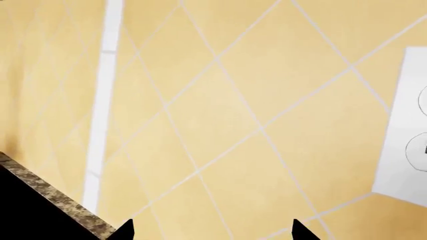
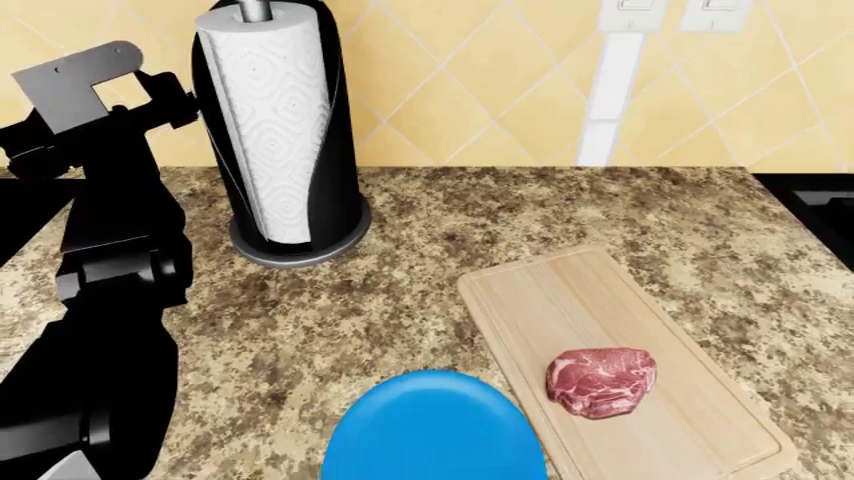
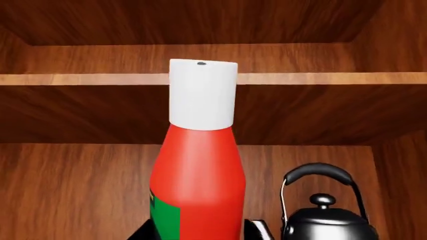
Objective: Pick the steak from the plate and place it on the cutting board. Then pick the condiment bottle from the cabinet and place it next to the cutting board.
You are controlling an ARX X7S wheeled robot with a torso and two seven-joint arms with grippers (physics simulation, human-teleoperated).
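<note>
Left wrist view: one left gripper (image 1: 212, 231), only two black fingertips at the bottom edge, wide apart, nothing between them; behind, the yellow tiled wall (image 1: 267, 75) and one white outlet plate (image 1: 407, 125) at the right edge.

Head view: one steak (image 2: 602, 380) lies on the one cutting board (image 2: 607, 350), lower right; one blue plate (image 2: 434, 430) at bottom centre, just beside the board; one paper-towel holder (image 2: 274, 130) upper left.

Right wrist view: one condiment bottle (image 3: 199, 165) stands upright in the cabinet (image 3: 67, 175), centre of frame; one black kettle (image 3: 323, 215) lower right. The right gripper (image 3: 200, 232) shows only dark finger parts on both sides of the bottle's base; I cannot tell if it grips.
</note>
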